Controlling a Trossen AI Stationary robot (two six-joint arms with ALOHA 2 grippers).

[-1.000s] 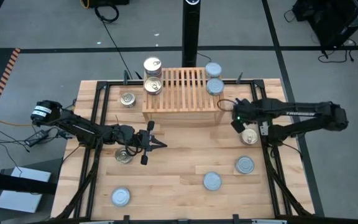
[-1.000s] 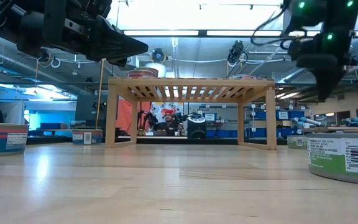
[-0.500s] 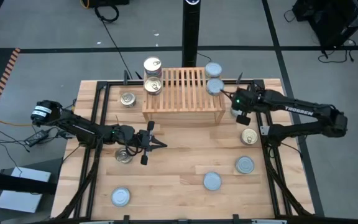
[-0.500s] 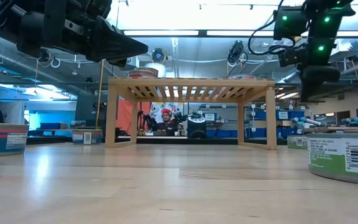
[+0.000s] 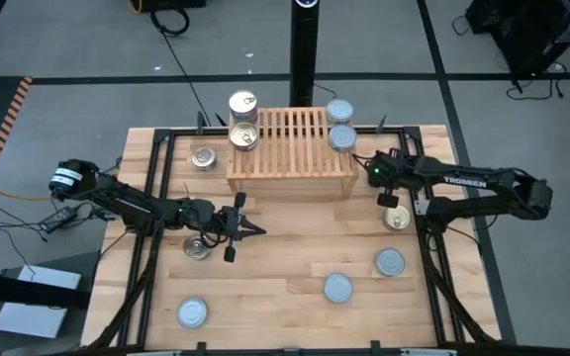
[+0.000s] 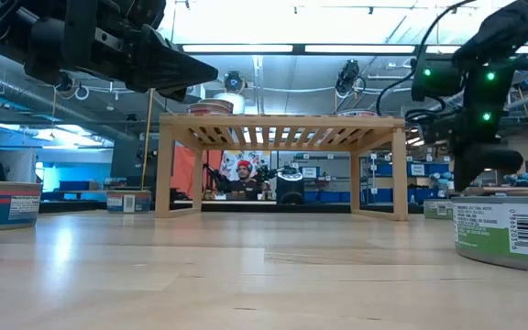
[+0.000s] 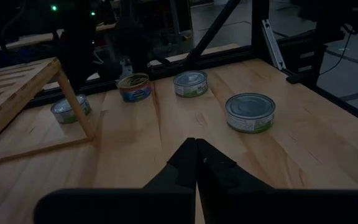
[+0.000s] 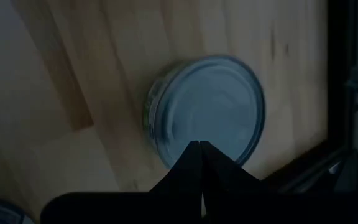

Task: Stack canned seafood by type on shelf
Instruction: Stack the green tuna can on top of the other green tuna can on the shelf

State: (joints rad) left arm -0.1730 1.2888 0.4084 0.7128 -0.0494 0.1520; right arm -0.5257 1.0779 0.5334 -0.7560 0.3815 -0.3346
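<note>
The blue-lidded tin (image 8: 207, 109) sat right under the right claw (image 8: 199, 149), whose pinched-together fingers would probably just knock it aside.

Wooden tabletop (image 5: 285, 287), black frame rails (image 5: 156, 198). Black post (image 5: 305, 49) behind table. Floor cables (image 5: 171, 20). Person in red headgear (image 6: 243, 179), possibly seated, beyond.

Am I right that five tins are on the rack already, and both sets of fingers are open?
Not quite. Five tins do sit on the rack, but both sets of fingers are shut. The left wrist view shows the left fingers pressed together, and the right wrist view shows the right fingers shut above a silver tin.
</note>
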